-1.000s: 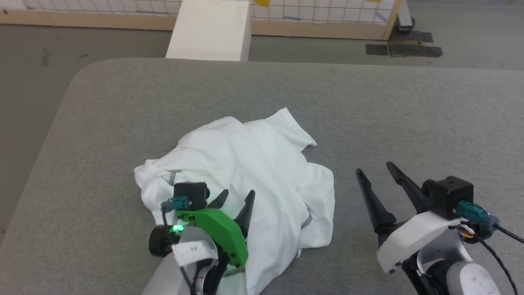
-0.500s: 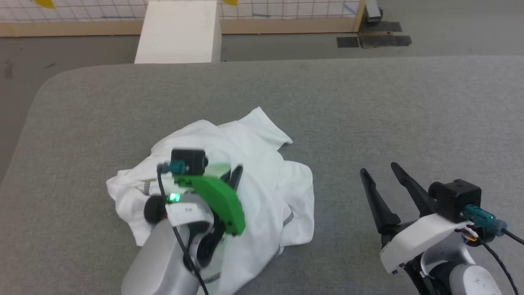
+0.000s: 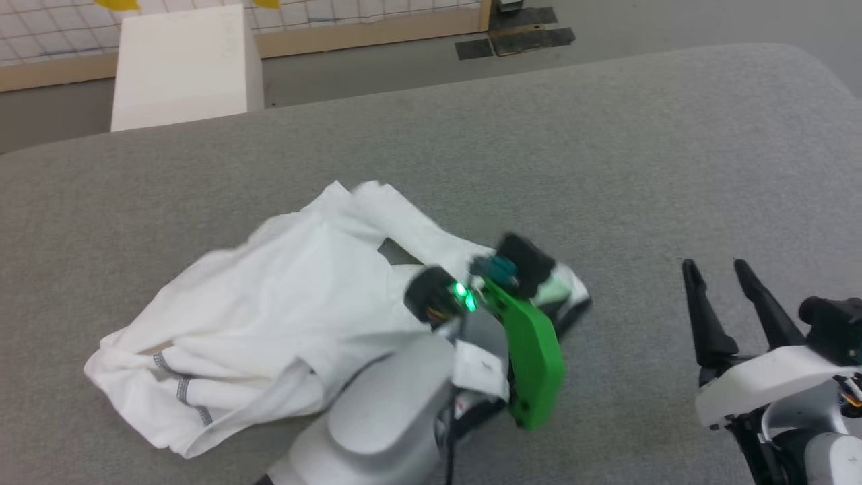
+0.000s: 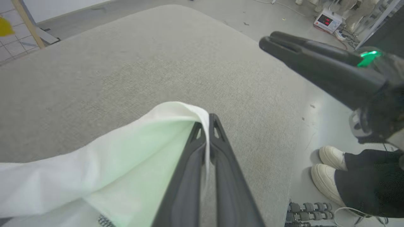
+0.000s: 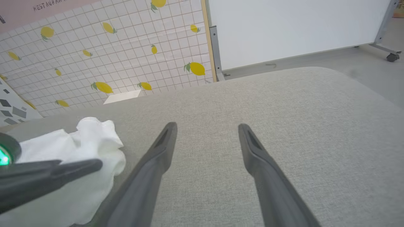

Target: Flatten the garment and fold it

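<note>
Left wrist view: pinches a white edge of the garment between the fully closed fingers of the left gripper, with the rest lying crumpled on the grey cushion. Holds the right gripper wide apart and empty, well aside. Best to pull low and steady, hold the pinch firm, then take an opposite edge with the free gripper.

Left gripper bottom centre of left wrist view, jaws clamped on garment edge. Right gripper lower right of head view, fingers spread, pointing up.
</note>
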Controlling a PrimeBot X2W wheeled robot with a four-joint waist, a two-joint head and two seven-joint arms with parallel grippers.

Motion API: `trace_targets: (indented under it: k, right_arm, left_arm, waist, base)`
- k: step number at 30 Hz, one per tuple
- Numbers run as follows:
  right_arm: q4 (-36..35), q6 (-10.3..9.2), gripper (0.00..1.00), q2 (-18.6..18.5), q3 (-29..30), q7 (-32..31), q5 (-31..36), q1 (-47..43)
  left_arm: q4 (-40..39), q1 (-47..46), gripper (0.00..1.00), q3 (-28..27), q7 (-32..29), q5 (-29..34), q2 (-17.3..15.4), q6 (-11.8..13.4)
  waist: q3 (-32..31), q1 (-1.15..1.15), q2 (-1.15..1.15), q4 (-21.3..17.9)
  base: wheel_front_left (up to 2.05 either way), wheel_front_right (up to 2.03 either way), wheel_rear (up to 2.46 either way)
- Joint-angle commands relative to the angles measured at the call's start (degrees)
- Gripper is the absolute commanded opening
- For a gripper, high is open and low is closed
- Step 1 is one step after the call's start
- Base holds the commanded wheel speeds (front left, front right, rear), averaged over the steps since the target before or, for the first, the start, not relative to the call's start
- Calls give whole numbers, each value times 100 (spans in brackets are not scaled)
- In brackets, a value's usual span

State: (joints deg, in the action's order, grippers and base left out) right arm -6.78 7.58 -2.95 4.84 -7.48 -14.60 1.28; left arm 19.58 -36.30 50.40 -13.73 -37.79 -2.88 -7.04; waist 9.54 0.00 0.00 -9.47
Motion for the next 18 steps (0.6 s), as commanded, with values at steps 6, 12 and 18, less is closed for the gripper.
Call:
trace_targets:
  k: [6, 12, 18]
  right_arm:
    - [-95, -9, 100, 7, 143, -67, 60, -54]
    - [-193, -9, 100, 7, -165, -313, 116, -142]
    - [-5, -9, 100, 7, -616, -1174, 169, -350]
  left_arm:
    - [504, 311, 100, 822, -328, -527, 0, -42]
    - [312, 474, 100, 500, 259, -746, -263, 16]
    - [-279, 820, 100, -384, 1658, -616, -775, 654]
  waist:
    - [-67, 0, 0, 105]
    - [-181, 0, 0, 504]
    - [-170, 0, 0, 889]
  base:
    - [0, 0, 0]
    - [0, 0, 0]
    - [0, 0, 0]
